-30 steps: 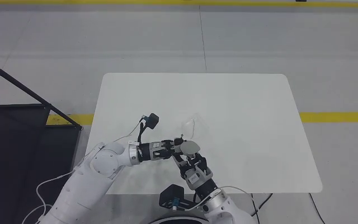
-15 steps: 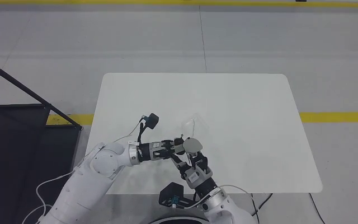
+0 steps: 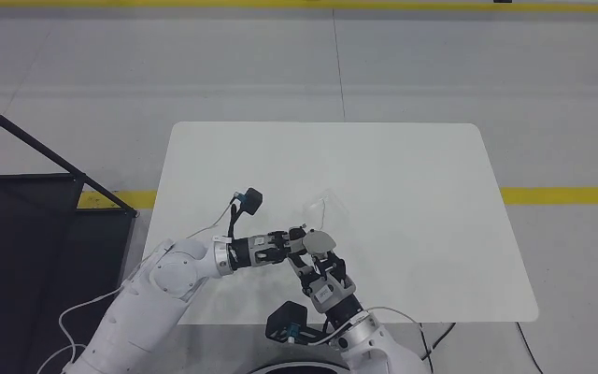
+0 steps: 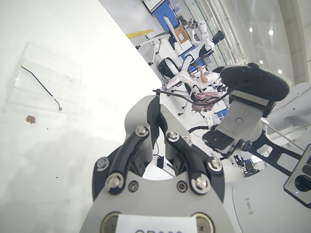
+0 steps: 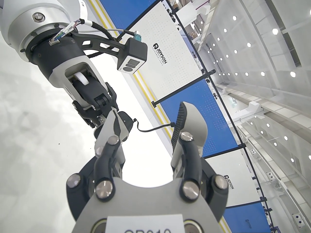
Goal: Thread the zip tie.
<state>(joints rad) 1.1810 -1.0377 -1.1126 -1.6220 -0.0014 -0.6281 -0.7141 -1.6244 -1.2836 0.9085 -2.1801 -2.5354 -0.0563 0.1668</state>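
Pinching zip tie (image 5: 153,129), left gripper (image 4: 157,101) faces parted right gripper (image 5: 149,113).

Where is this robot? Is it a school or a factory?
Probably a big robot workshop or test hall: high ceiling lights, blue and white partition panels, and another white robot beyond the white table.

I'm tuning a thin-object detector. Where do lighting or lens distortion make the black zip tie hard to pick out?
Left wrist view: the zip tie, pinched in the left gripper, crosses a cluttered, lamp-lit background, and the lens bows the table edge. Right wrist view: it reads dark against bright white. Top view: even light, with no glare on the table.
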